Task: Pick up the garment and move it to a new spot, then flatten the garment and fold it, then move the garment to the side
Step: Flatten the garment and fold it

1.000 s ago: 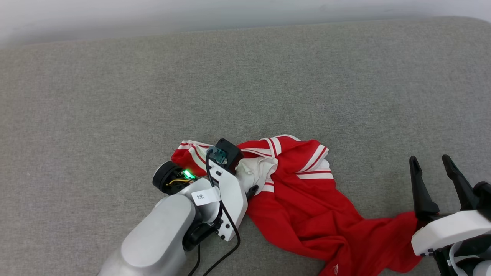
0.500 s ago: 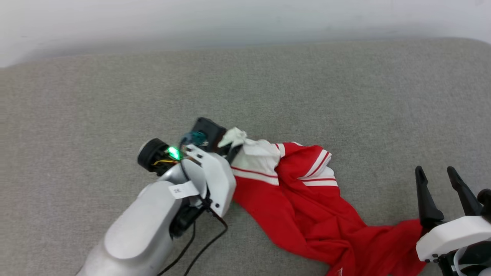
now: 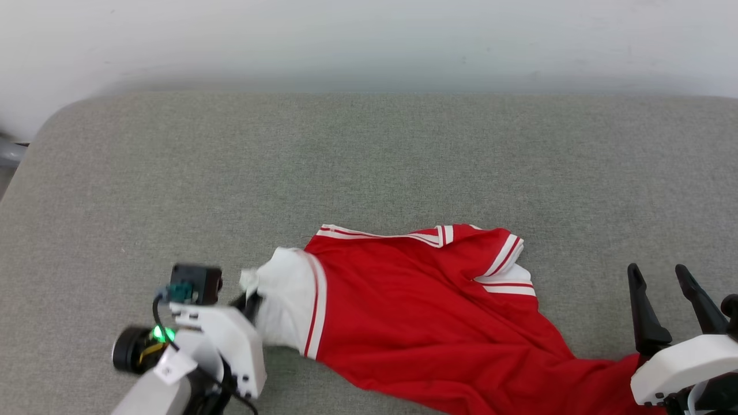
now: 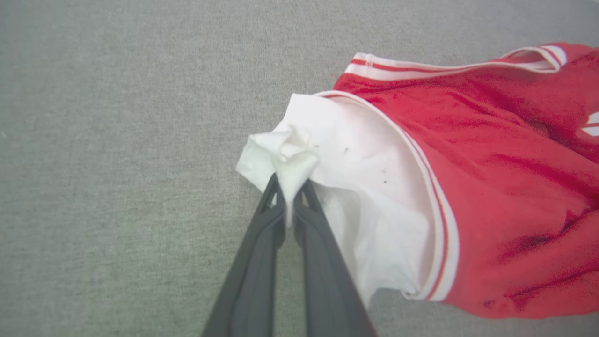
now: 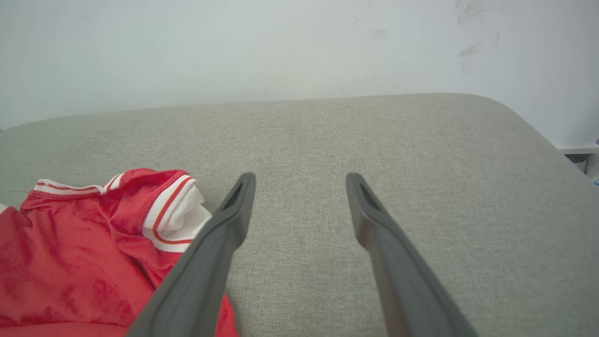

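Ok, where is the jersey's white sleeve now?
The white sleeve is at lower left in the head view, over the grey cushion, its bunched tip pinched in the left tool, just left of the red body.

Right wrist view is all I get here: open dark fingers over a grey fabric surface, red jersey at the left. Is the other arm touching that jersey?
Observer: Yes. The left gripper is shut on the bunched tip of a white sleeve of the red sports jersey.
Operator: Which end?
Observer: The jersey's left end in the head view, sleeve pulled taut.
Operator: And near my gripper?
Observer: Red cloth reaches the white housing at the right gripper's base.
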Tool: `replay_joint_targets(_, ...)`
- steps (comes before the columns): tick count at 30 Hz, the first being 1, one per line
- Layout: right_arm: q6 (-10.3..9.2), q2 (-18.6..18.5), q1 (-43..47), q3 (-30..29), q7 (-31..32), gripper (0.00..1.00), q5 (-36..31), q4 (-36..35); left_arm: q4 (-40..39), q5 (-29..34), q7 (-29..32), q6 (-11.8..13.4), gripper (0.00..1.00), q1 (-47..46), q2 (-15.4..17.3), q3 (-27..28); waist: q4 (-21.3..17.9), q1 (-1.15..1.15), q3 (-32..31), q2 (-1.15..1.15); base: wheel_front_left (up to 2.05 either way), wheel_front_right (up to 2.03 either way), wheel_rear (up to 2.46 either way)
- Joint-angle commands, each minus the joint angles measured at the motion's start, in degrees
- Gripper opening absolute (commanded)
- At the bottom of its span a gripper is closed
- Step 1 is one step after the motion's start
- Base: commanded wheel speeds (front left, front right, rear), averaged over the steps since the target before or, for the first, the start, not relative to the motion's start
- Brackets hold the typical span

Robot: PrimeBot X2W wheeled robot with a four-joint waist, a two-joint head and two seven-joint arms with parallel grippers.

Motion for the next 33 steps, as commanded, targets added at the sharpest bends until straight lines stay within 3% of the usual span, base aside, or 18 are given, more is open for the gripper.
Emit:
replay_joint_targets(1,-0.02,0.13,-0.07,0.1,0.23,1.0,0.64,-0.29,0.17,-0.96,-0.12,0.92,0.0,2.25,0.1,0.63,0.14,0.0,0.2,0.0,0.0,0.0,0.0)
replay_joint_targets(8,-0.02,0.15,-0.45,0.33,0.76,1.0,0.76,-0.22,4.13,-4.33,-3.09,2.03,0.0,7.83,-1.79,2.34,0.2,0.0,0.29,0.0,0.0,0.0,0.0)
replay_joint_targets(9,-0.02,0.15,-0.38,0.27,0.79,1.0,0.84,-0.11,4.7,-4.53,-3.58,2.16,0.33,7.97,-2.18,2.4,0.22,0.0,0.13,0.0,0.0,0.0,0.0)
replay_joint_targets(10,-0.02,0.15,-0.16,0.1,0.91,1.0,0.87,0.01,4.94,-4.61,-4.3,2.04,0.82,8.13,-2.7,2.37,0.3,0.0,-0.21,0.0,0.0,0.0,0.0)
replay_joint_targets(11,-0.02,0.15,0.04,0.04,1.02,1.0,0.81,0.0,5.06,-4.21,-5.23,2.14,1.0,8.15,-2.92,2.43,0.31,0.0,-0.42,0.0,0.0,0.0,0.0)
replay_joint_targets(23,-0.02,-0.55,0.92,-0.67,4.22,1.0,2.56,1.71,2.09,0.98,-19.5,2.85,1.0,6.11,-4.06,3.29,1.09,0.0,-2.86,0.0,0.0,0.0,0.0)
replay_joint_targets(27,-0.02,-2.2,-0.68,0.13,10.42,1.0,5.09,5.06,-1.17,2.98,-25.07,3.32,1.0,5.73,-4.86,3.6,1.93,0.0,-2.93,0.0,0.0,0.0,0.0)
replay_joint_targets(33,-0.02,-4.47,-3.9,3.47,19.37,1.0,6.71,7.1,-5.65,5.39,-27.45,3.85,1.0,5.36,-5.32,3.71,3.26,0.0,-1.92,0.0,0.0,0.0,0.0)
